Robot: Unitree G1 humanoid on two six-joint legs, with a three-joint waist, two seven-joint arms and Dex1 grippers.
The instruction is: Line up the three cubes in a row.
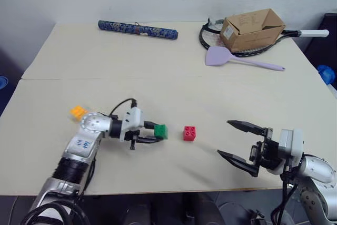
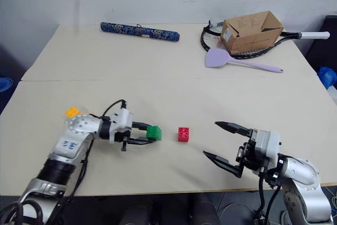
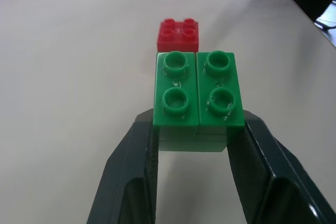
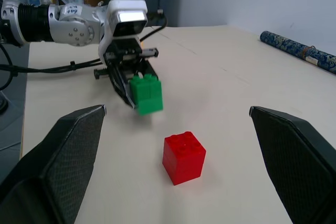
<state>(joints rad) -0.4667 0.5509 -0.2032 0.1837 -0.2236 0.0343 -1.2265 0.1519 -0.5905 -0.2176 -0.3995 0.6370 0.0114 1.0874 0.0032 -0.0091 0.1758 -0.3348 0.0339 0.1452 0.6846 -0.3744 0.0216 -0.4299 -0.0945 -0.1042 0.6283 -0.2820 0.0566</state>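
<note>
Left gripper [image 1: 158, 133] pinching green cube [image 1: 161, 131] | red cube [image 1: 189, 133] just beyond | right gripper [image 1: 237, 140] spread

Yellow-orange cube [image 1: 78, 111] half behind the left arm (studs indistinct).

Silver arms, ribbed black elbow sleeves, white wrist blocks, looping black cables, black tapered jaws

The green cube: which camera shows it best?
The left wrist view: the green cube sits close up, studs plain, clamped between the left gripper fingers. The eye views show it small; the right wrist view shows its side.
</note>
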